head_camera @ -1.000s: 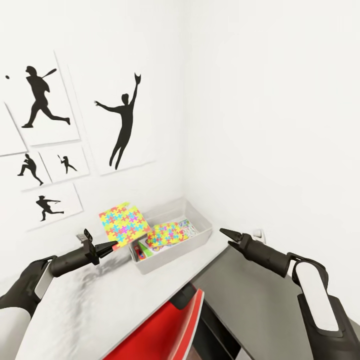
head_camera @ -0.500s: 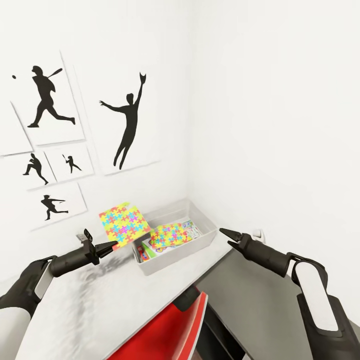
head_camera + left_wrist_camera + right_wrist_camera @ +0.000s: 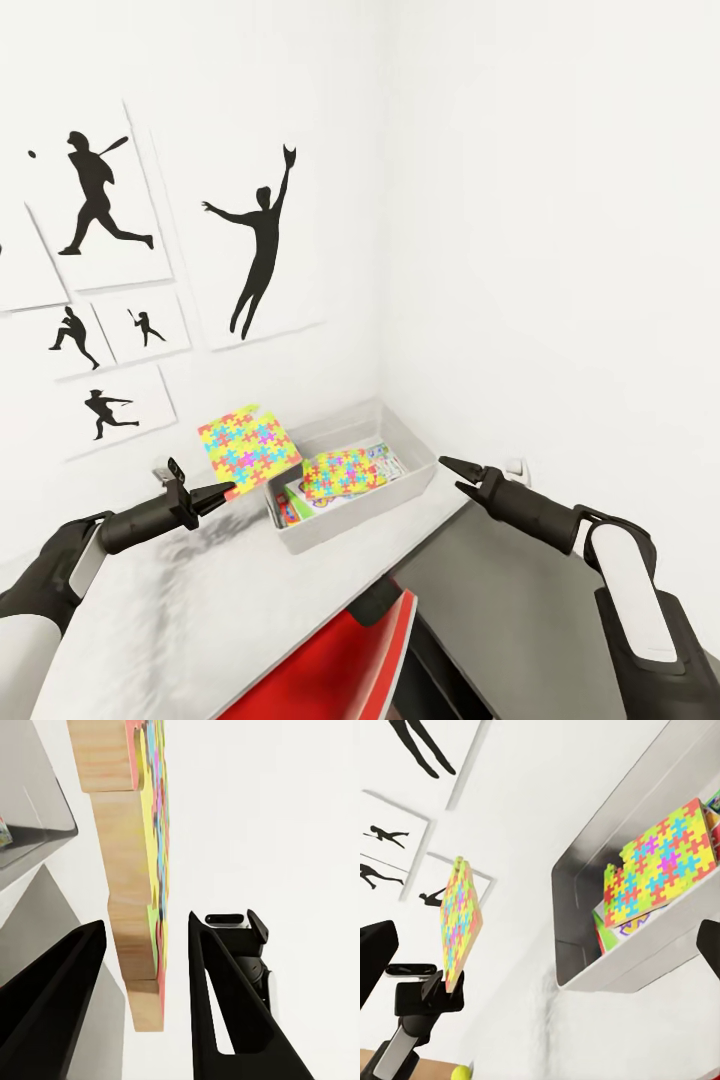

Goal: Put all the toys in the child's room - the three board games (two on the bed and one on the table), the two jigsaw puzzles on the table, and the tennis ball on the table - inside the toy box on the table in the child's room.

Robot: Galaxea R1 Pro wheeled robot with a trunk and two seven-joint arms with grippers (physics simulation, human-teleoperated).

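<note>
Two jigsaw puzzles were counted. One jigsaw puzzle [image 3: 249, 450] was held tilted in the air, pinched at its lower corner by the left gripper [image 3: 227, 491], just beside the near-left corner of the toy box [image 3: 350, 520] and above the table [image 3: 200, 610]. The left wrist view showed the two dark fingers [image 3: 225, 1012] either side of the board's wooden edge [image 3: 139, 945], with a gap visible on each side, so actual contact could not be confirmed there; the right wrist view showed the board [image 3: 460, 922] standing up from the gripper [image 3: 448, 991]. The second jigsaw puzzle [image 3: 340, 470] lay tilted inside the toy box, resting on printed game boxes [image 3: 378, 458] below it; their number could not be counted. One tennis ball [image 3: 460, 1072], yellow-green, showed at the edge of the right wrist view, on the table near the left arm. The right gripper [image 3: 458, 475] hung unloaded over the table's right edge, its fingers wide open, well apart from the box. Five black baseball-player silhouette pictures [image 3: 258, 240] were fully visible on the wall. A red chair [image 3: 340, 660] sat below the table.
</note>
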